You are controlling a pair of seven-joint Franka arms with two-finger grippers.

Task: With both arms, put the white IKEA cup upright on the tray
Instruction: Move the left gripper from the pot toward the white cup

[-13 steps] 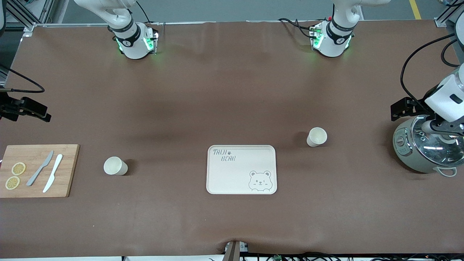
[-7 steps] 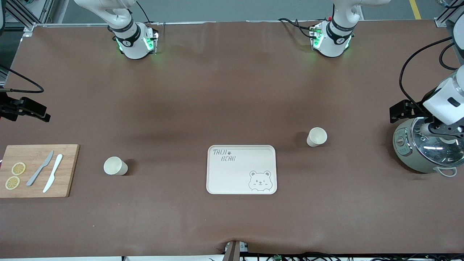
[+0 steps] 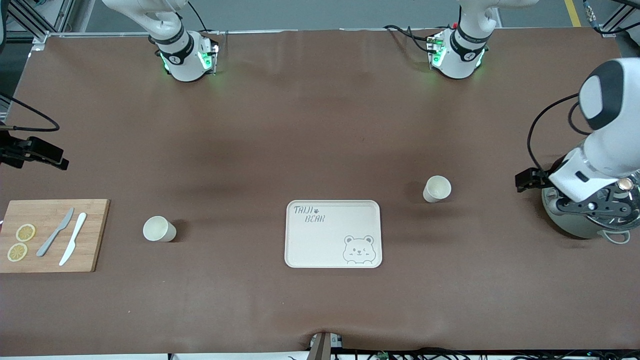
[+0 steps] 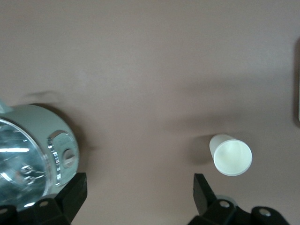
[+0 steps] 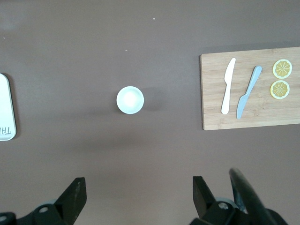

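Your spread left gripper (image 4: 136, 199) hangs lower right near the pot (image 3: 580, 220), the equally spread right gripper (image 5: 136, 199) waits mid-left; the cups (image 3: 436, 188) beside the tray (image 3: 295, 260) look light, rigid, slippery—pinch one's rim wall.

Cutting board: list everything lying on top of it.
On the wooden cutting board lie a grey knife, a white knife and two lemon slices. All sit in plain sight; whatever is under the board is hidden.
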